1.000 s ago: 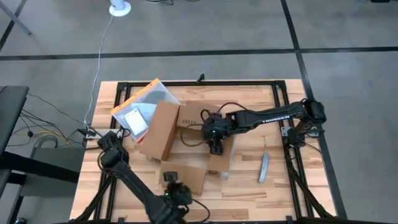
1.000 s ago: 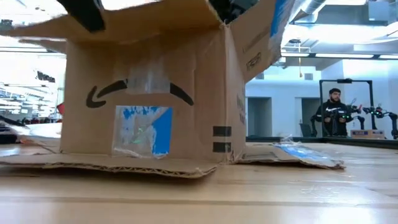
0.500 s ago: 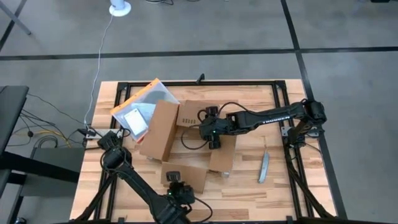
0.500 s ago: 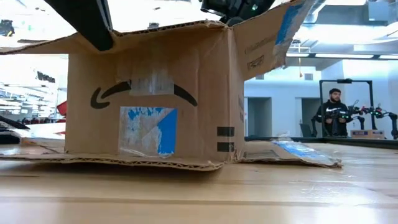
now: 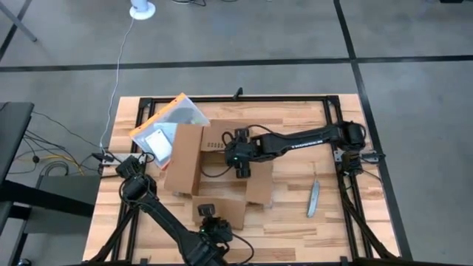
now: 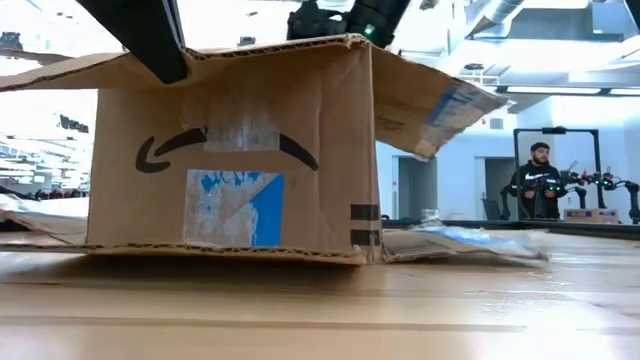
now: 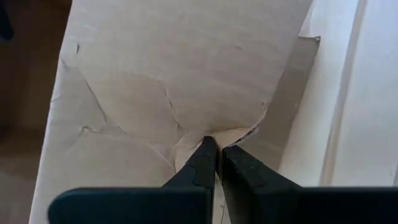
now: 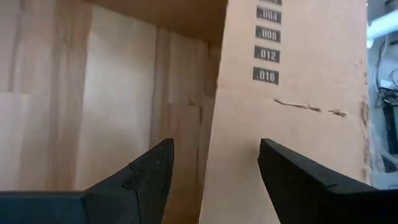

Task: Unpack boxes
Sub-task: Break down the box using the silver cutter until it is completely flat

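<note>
Your left gripper [image 7: 216, 155] pinches a flap of the brown corrugated cardboard box [image 5: 214, 174]; your right gripper [image 8: 211, 162] hangs spread above it; only the low view shows blue tape [image 6: 232, 208].

Table [image 5: 295, 118]: my wooden worktop, black-framed.
On it: cardboard box [image 5: 222, 174], flaps spread; clear pouch [image 5: 166, 129]; small grey tool [image 5: 312, 198].

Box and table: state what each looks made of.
The box looks like brown corrugated cardboard, matte: fluted edges show along its flaps, with creases and torn blue tape. The table looks like pale wood planks, smooth, with visible grain and seams.
</note>
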